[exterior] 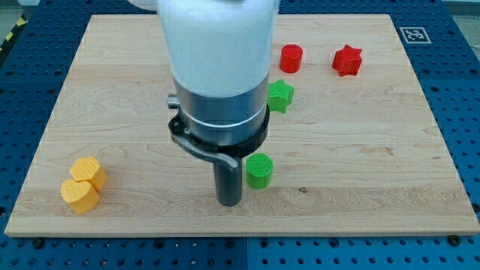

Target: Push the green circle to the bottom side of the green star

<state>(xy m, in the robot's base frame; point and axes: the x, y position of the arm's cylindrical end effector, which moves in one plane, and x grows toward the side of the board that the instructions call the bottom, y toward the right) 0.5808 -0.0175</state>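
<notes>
The green circle (pixel 259 170) stands on the wooden board (pixel 375 142) a little below the view's middle. The green star (pixel 280 96) lies above it and slightly to the right, partly hidden behind the arm's body. My tip (pixel 229 202) rests on the board just left of the green circle and slightly below it, very close to its left side; I cannot tell if it touches. The arm's white and grey body covers the board above the tip.
A red cylinder (pixel 291 58) and a red star (pixel 347 61) sit near the view's top right. Two yellow blocks, a hexagon (pixel 89 171) and a heart (pixel 79 195), touch each other at the bottom left. A fiducial tag (pixel 411 34) marks the board's top right corner.
</notes>
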